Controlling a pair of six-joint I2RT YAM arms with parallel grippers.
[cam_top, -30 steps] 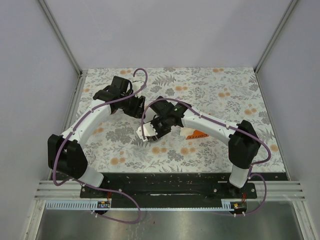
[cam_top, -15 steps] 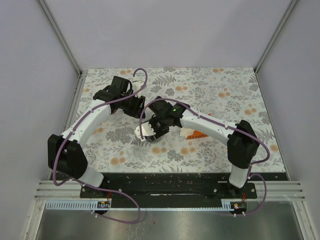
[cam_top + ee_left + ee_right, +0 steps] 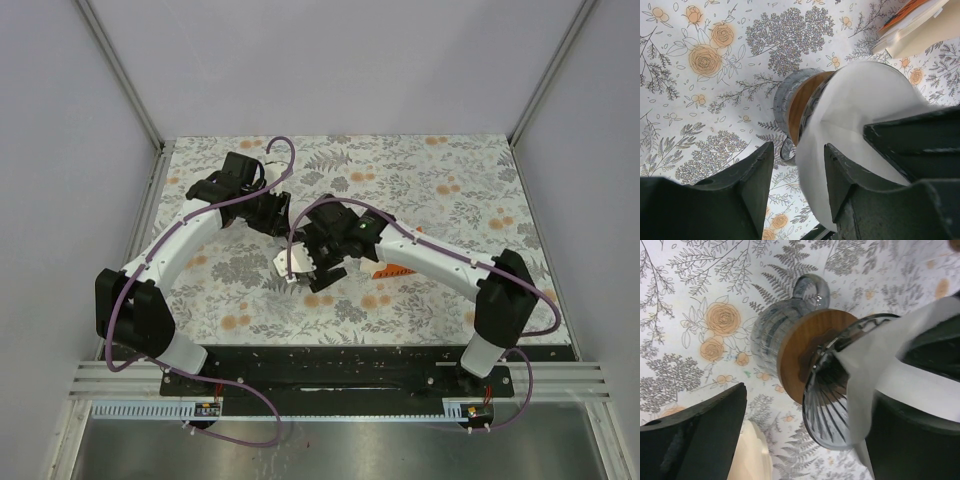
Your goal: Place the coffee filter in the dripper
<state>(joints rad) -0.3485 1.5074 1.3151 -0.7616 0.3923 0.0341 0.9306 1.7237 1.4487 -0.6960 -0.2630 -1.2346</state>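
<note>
The right pincer (image 3: 316, 262) hung wide open over the glass dripper (image 3: 790, 340) mid-surface (image 3: 440, 180), the white coffee filter (image 3: 860, 105) draped on one finger, half over its mouth, likely to drop in; the left pincer (image 3: 799, 150) stood slightly open just beyond.

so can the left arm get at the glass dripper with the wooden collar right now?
Probably not cleanly: the white paper filter lies across the glass dripper, and the right pincer crowds it. The left pincer hovers above, open.
</note>
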